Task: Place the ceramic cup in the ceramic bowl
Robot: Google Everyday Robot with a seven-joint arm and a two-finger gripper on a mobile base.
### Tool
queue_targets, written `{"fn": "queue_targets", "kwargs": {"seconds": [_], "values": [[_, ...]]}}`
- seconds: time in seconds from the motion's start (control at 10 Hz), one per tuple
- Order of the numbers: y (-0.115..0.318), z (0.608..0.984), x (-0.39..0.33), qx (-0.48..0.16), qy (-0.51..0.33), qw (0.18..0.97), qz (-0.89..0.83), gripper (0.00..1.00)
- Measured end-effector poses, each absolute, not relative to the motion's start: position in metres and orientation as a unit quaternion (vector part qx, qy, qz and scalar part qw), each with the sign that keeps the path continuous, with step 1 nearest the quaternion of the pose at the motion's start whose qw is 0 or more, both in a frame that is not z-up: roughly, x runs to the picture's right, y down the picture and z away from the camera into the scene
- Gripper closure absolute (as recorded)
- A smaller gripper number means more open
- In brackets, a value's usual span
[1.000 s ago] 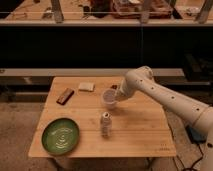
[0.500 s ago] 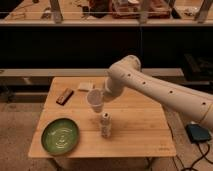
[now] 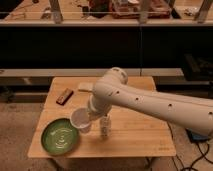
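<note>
One green ceramic bowl (image 3: 60,137) sits at the front left corner of the single desk (image 3: 140,142). Just over its right rim hangs the one ceramic cup (image 3: 79,119), nearly upright with its mouth facing up, pinched by the lone claw (image 3: 87,120) at the arm's end. One narrow patterned can (image 3: 105,127) stands upright just right of the cup. Farther back lie one reddish-brown block (image 3: 64,96) and one pale flat piece (image 3: 85,87).

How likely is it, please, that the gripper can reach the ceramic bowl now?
Probably yes: the gripper, holding the ceramic cup, hangs at the rim of the ceramic bowl with nothing between them; the patterned can stands on its other side.
</note>
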State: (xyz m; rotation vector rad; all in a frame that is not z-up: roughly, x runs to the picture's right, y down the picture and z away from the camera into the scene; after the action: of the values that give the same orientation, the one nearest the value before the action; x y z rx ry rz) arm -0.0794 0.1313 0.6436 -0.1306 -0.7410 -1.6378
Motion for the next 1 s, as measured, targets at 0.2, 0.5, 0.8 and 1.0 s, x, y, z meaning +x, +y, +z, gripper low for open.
{"fn": "queue_targets", "kwargs": {"seconds": [0.2,0.5,0.8,1.0], "values": [[0.146,0.638,-0.112,-0.057,-0.326,0.604,-0.725,0.88],[0.147,0.647,-0.168,-0.050,-0.327,0.595,-0.733,0.88],[0.151,0.656,-0.195,-0.048,-0.328,0.596,-0.731,0.87],[0.167,0.667,-0.190,-0.048,-0.333,0.596,-0.729,0.69]]}}
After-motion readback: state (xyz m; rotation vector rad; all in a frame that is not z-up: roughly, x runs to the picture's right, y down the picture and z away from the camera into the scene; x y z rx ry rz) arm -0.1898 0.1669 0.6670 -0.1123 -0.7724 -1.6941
